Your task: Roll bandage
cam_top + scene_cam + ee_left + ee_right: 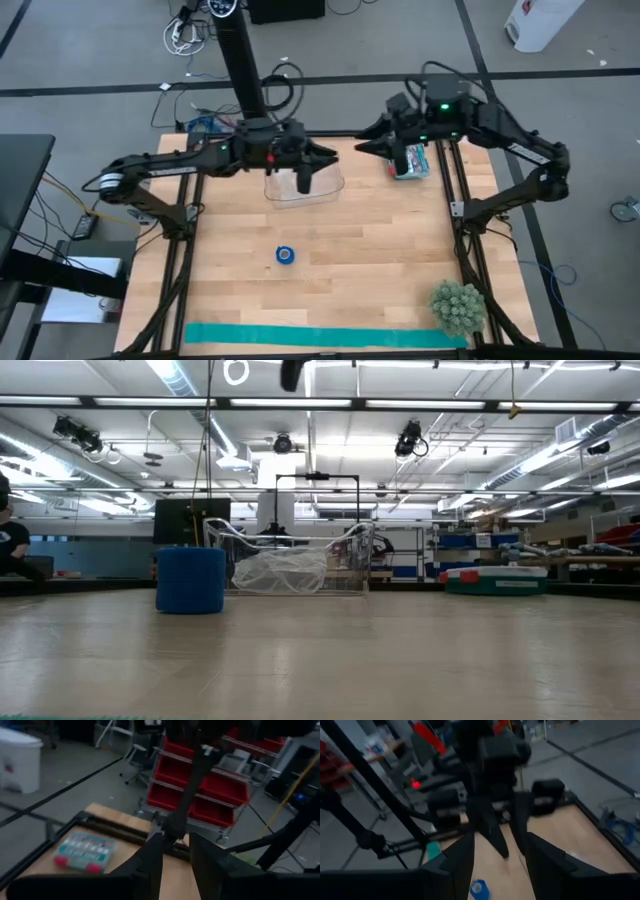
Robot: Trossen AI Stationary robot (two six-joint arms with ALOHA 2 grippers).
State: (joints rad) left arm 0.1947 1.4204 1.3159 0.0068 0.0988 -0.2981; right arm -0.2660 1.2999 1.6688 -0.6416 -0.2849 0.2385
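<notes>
bandage [286, 255], small royal-blue fabric cylinder roll, stands upright and alone on the light wooden table [380, 260], about mid-table, slightly toward the left arm's side, well apart from both grippers. low view shows the same blue roll [190, 580] sitting flat on the table top, with a clear plastic container [290, 570] farther back. right wrist view catches the roll [479, 890] on the wood too.

left gripper [304, 180] hangs over the far part of the table, above the clear plastic container [305, 182]; left wrist view shows its two dark fingers [150, 862] parted with a narrow gap and nothing between them. right gripper [368, 146] is raised near the far right of the table, beside a teal and white box with red ends [411, 162]; its fingers [457, 862] stand apart and empty in the right wrist view. same box [82, 851] shows in the left wrist view.

long teal-green fabric strip [325, 337] lies flat along the near edge of the table. small spiky green plant ball [458, 306] sits at the near right corner, touching or just beside the strip's end.
</notes>
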